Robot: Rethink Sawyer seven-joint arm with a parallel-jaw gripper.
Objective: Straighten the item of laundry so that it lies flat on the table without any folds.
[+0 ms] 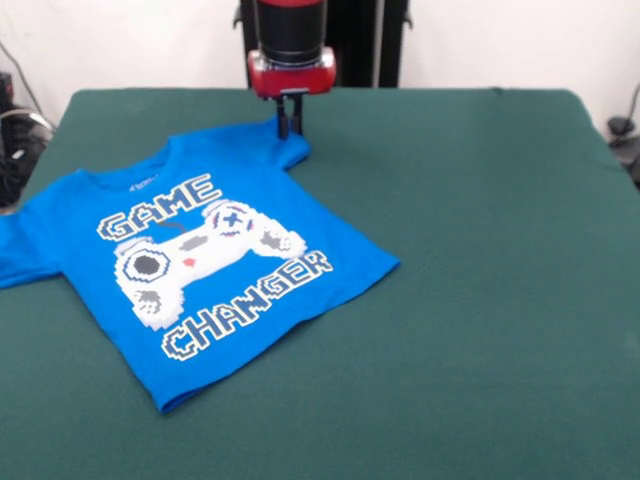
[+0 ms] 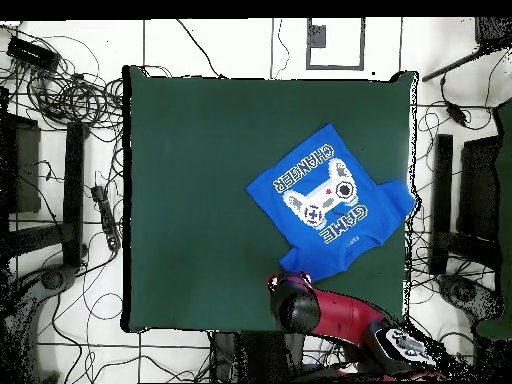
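Note:
The bright blue T-shirt (image 1: 210, 250) lies print up on the dark green table (image 1: 480, 230), left of the middle, turned at an angle. Its body looks mostly flat. One sleeve reaches the left edge of the front view. The far sleeve (image 1: 287, 148) is bunched and drawn up to a point at my gripper (image 1: 291, 130). The gripper comes straight down at the table's far side, its narrow dark fingers closed on that sleeve's tip. In the overhead view the shirt (image 2: 325, 195) lies toward the right side, and the red arm (image 2: 300, 303) hides the gripper at the sleeve.
The table's right half in the front view is bare green cloth. Cables and stands (image 2: 70, 150) lie on the floor around the table in the overhead view. The robot's pedestal (image 1: 320, 30) stands behind the far edge.

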